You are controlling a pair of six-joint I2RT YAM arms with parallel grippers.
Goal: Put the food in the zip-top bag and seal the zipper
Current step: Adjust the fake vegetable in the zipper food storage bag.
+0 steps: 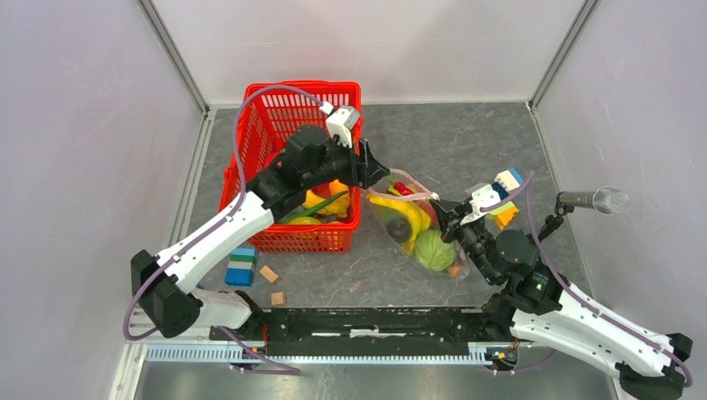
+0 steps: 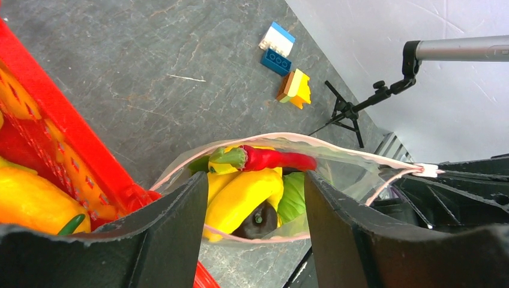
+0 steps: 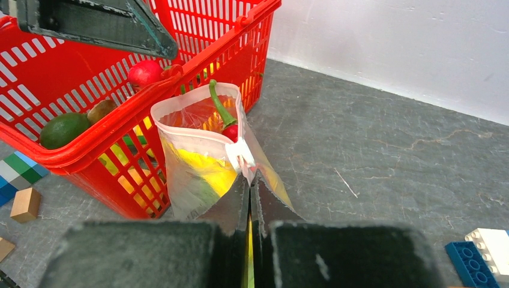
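My left tool hides the zip-top bag's flanks; the basket runs off at nine o'clock.

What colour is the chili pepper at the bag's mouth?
Chili pepper: red with green stem; clearest in left wrist view.

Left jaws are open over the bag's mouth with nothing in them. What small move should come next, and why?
Probably ease the left gripper onto the bag's rim opposite the right gripper and close, to hold the mouth: the chili is already in the zip-top bag, and the right gripper holds its mouth edge pinched.
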